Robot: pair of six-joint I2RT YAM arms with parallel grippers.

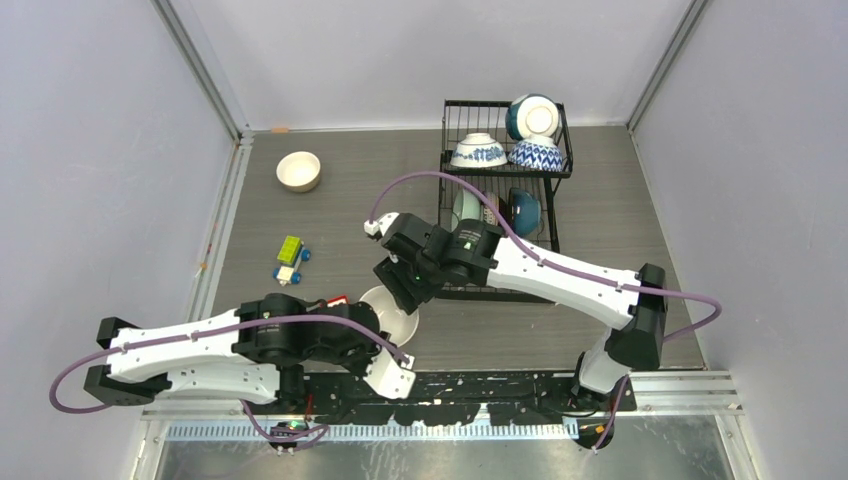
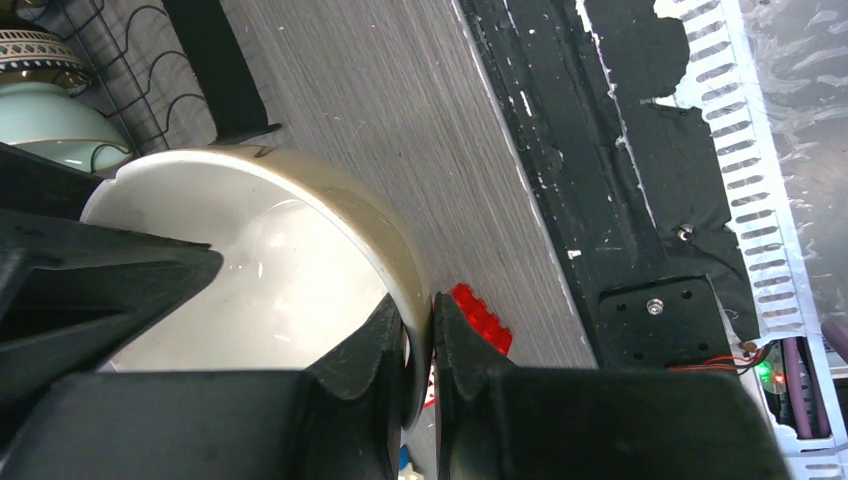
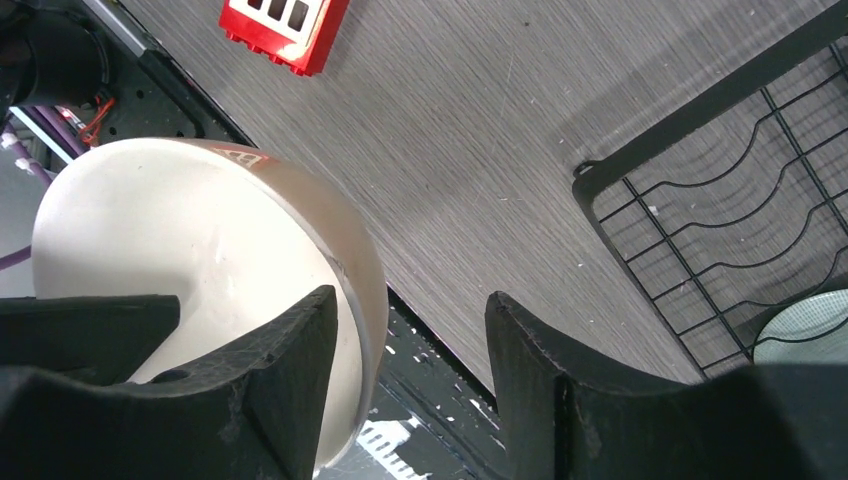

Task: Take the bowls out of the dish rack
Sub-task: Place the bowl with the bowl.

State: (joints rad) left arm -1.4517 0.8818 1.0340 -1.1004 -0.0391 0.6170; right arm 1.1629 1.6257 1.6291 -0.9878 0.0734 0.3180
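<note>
Grey wood-grain table [image 1: 600, 180], boxed in by pale panels, where I am running two arms to clear the dish rack [image 1: 472, 120] at the far side. A white bowl [image 1: 395, 318] sits tilted between both wrists near the table's front edge, well out of the rack. I cannot tell whether it touches the surface. My left gripper [image 2: 418, 320] is pinched tight on its rim, one finger inside and one outside. My right gripper [image 3: 410, 320] straddles another stretch of rim with jaws partway apart, the outer finger clear of the wall, so it grips nothing yet. I judge the bowl stiff, glossy and slippery, and liable to chip if dropped, so the rim is the sensible hold. At least five other bowls [image 1: 478, 150] wait in the rack. A cream bowl [image 1: 298, 170] stands far left, and a red block [image 3: 285, 30] lies near the held bowl.
</note>
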